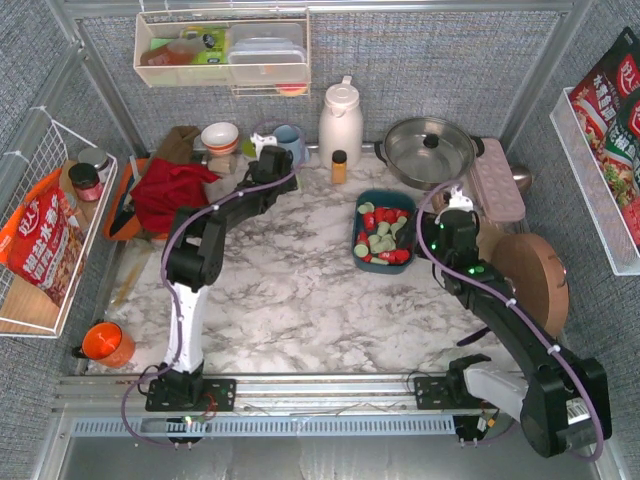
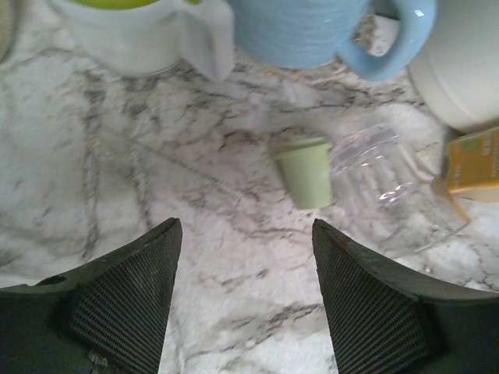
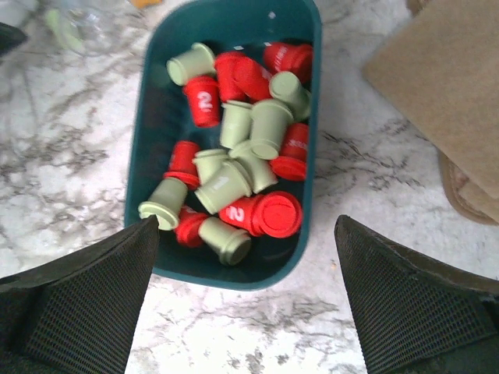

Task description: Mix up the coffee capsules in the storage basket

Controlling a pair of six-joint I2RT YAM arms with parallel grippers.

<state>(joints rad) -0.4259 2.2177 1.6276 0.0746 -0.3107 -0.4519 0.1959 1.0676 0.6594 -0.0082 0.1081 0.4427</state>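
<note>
2 jaw pairs apart, empty: my right gripper (image 3: 245, 224) over the storage basket (image 3: 226, 274) of coffee capsules (image 3: 249, 125); my left gripper (image 2: 245, 224) near 1 green capsule (image 2: 306, 171) beside a clear cup (image 2: 386, 183), mid-frame.

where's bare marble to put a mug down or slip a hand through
Widest free patch: the marble between the left arm and the storage basket, running down to the near rail, and in front of the basket too. Crowded: the back row of blue mug, white jug and pot, plus the red cloth at left.
</note>
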